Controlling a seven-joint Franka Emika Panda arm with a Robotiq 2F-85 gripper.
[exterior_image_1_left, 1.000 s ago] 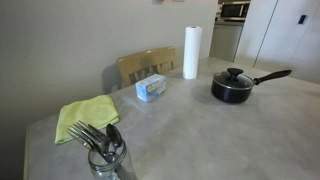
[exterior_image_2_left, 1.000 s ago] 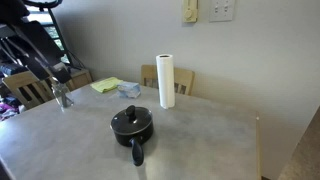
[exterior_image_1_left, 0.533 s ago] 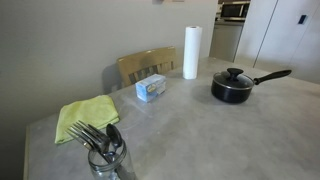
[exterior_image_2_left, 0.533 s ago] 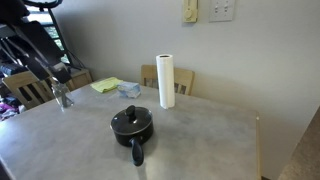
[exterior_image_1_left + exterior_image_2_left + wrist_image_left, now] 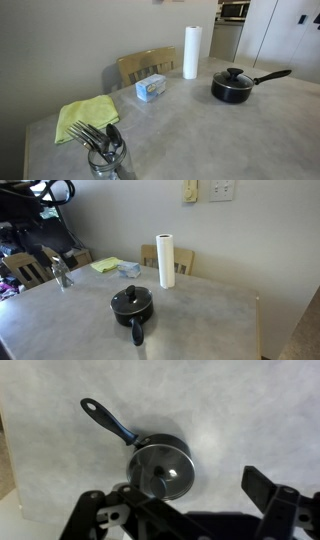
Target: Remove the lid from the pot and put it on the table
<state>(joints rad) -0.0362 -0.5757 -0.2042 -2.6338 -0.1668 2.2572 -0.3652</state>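
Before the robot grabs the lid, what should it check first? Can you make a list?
1. The round clear glass lid with black knob sits on the small black saucepan: ok.
2. The fingers are open: ok.
3. The fingers are low enough to reach the knob: cannot tell.
4. There is a bare spot on the light grey mottled table for the lid: ok.
5. The tall white paper towel roll stands apart from the saucepan: ok.

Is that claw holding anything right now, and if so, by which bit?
Nothing is held. The claw is open and empty, well clear of the pot. The lid sits on the pot, untouched.
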